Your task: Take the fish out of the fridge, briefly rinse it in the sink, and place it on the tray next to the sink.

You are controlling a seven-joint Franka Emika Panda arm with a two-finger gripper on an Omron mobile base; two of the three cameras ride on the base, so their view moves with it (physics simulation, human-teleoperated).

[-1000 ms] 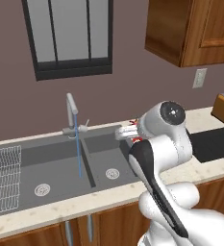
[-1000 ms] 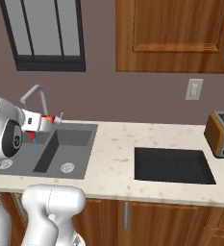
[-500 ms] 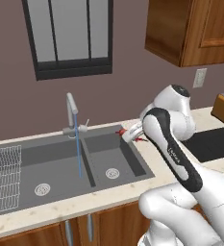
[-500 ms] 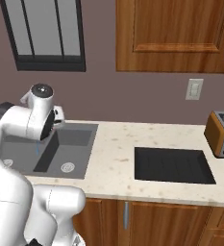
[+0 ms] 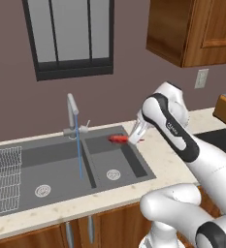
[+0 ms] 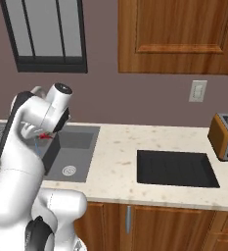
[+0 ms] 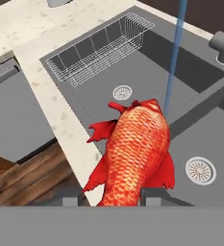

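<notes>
Water (image 5: 79,145) is what I log first: a thin blue stream falling from the chrome faucet (image 5: 72,112) into the left basin of the sink (image 5: 61,162), close by the divider. In the hand view the stream (image 7: 173,57) drops just past the fish's far end, and I cannot tell whether the two touch. Wire dish rack (image 5: 4,179) sits inside the left basin at its far left. Each basin has a round drain; apart from the rack, the basins look bare to me.

Gripper (image 5: 135,135) hangs over the back right corner of the right basin, clamped on the fish (image 5: 118,139). In the left base view the red body juts sideways toward the faucet, clear of the sink floor. From the hand camera I see the fish (image 7: 135,151) rising from between the finger tips, scales and fins plain, with both basins below it.

Right base view puts the arm's own white links in front of the sink (image 6: 71,152), so I get only a sliver of red (image 6: 47,136) there.

Tray (image 6: 176,168) lies flat on the speckled counter (image 6: 118,162) to the sink's right, nothing on it. Toaster (image 6: 225,137) stands beyond its far end. Wall outlet (image 6: 197,91), wood cabinets (image 6: 176,34) and a dark window (image 5: 68,36) line the back wall.
</notes>
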